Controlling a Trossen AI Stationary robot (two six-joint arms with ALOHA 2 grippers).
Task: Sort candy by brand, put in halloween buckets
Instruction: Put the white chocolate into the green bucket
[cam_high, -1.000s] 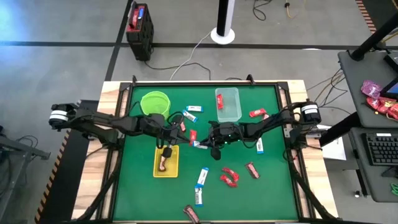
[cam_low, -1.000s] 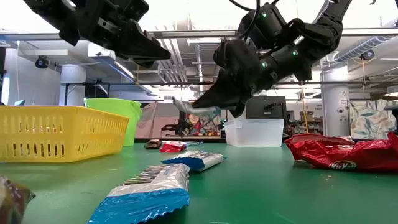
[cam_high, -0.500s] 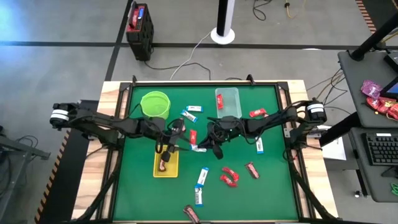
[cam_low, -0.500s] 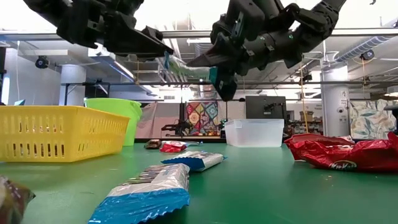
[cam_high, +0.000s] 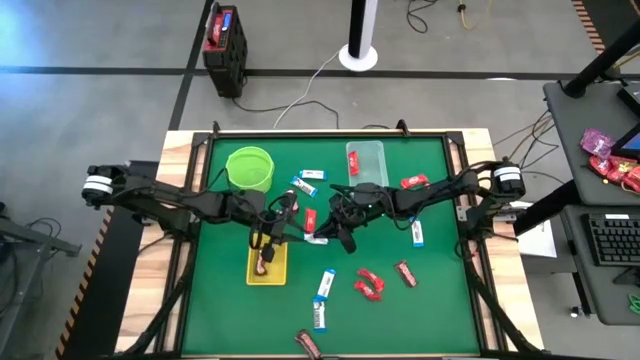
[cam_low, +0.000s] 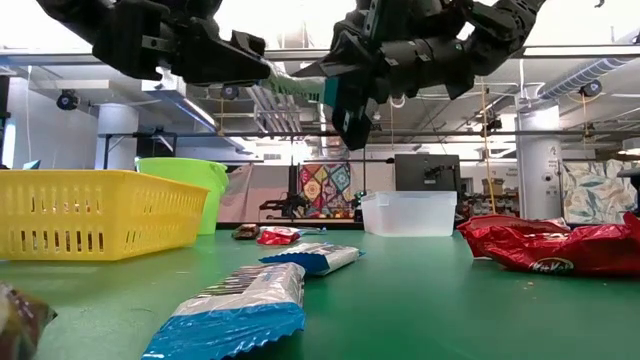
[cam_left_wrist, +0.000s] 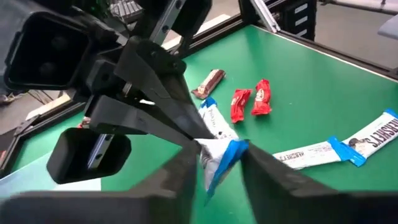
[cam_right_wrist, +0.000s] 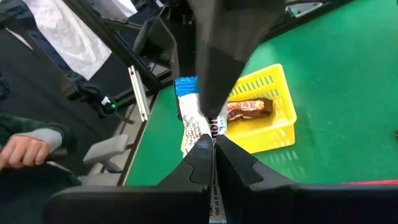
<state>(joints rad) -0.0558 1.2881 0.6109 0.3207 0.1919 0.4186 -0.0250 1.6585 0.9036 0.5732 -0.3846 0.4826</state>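
Note:
A blue-and-white candy (cam_high: 315, 238) hangs in the air above mid-table, gripped only by my right gripper. My right gripper (cam_high: 328, 236) is shut on its white part, seen close in the right wrist view (cam_right_wrist: 214, 144). My left gripper (cam_high: 297, 236) faces it, its fingers closing around the blue end of the candy (cam_left_wrist: 219, 152). The yellow basket (cam_high: 278, 270) lies just below them with one brown candy (cam_right_wrist: 249, 109) inside. The lime-green bucket (cam_high: 249, 167) and the clear tub (cam_high: 366, 165) stand at the back. Red, brown and blue-and-white candy lies scattered on the mat.
Red candy (cam_high: 368, 285) and a brown bar (cam_high: 405, 272) lie front right, and two blue-and-white bars (cam_high: 322, 300) front centre. More pieces sit near the tub. A person's hand (cam_right_wrist: 18, 152) shows beyond the table edge.
The right gripper lifted the blue-and-white candy. The left gripper opened and is now closing on the candy's blue end.

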